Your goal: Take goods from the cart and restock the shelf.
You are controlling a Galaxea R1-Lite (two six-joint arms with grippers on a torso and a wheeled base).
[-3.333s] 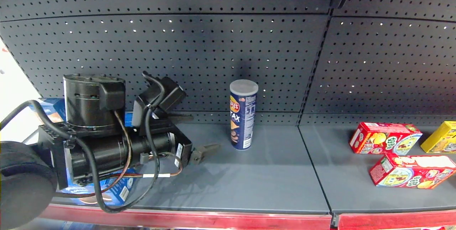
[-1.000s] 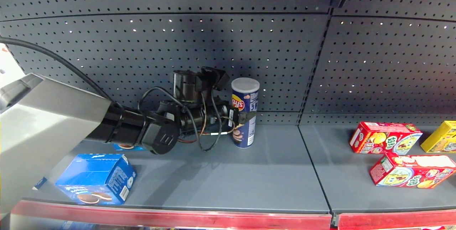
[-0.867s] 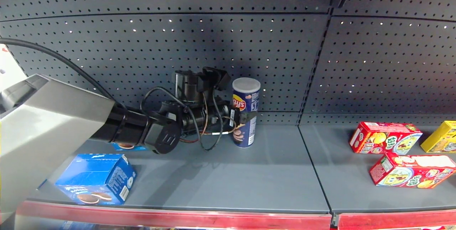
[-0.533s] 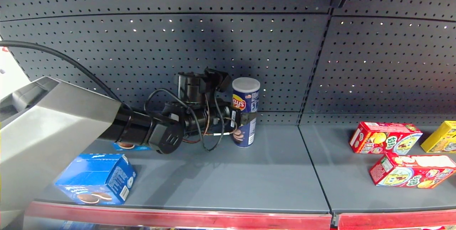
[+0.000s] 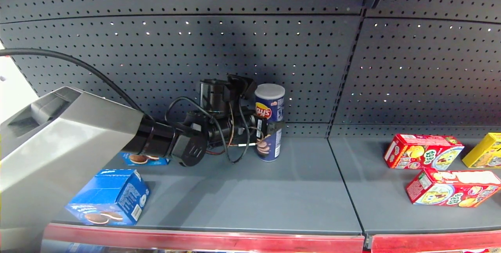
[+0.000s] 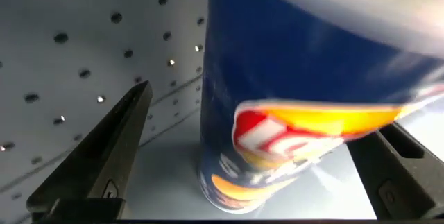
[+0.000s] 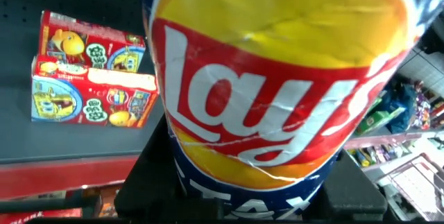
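grey shelf (image 5: 274, 194), pegboard (image 5: 156, 49) behind | left end effector (image 5: 271, 125) wide astride can (image 5: 270, 102) (upright) | right end effector (image 7: 243, 200) grips second can (image 7: 277, 78)

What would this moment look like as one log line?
left gripper open around upright chip can on shelf | right gripper holding second can

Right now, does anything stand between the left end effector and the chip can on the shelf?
Nothing visible does. The chip can stands upright between the left end effector's open fingers, with a gap showing at one finger.
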